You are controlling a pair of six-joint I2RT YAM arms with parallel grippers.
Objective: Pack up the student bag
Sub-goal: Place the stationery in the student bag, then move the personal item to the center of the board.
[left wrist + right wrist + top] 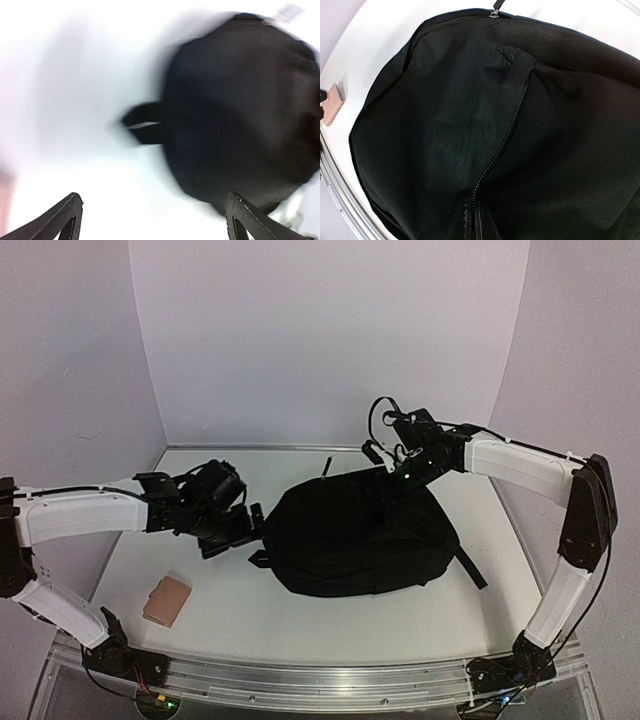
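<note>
The student bag [360, 535], a large black backpack, lies flat in the middle of the table. My left gripper [240, 528] is open and empty just left of the bag, near its small top loop [260, 558]. In the blurred left wrist view its fingers [65, 215] stand wide apart, with the bag [240, 105] and loop [145, 122] ahead. My right gripper [405, 476] is at the bag's far edge. In the right wrist view it [479, 217] is closed on the bag's zip line [505, 135], and the bag [445, 125] fills the frame.
A small pinkish-tan case [167, 600] lies at the front left of the table; it also shows in the right wrist view [332, 102]. A shoulder strap [470, 568] trails off the bag's right side. A second zip pull [495, 13] sticks out at the bag's far rim.
</note>
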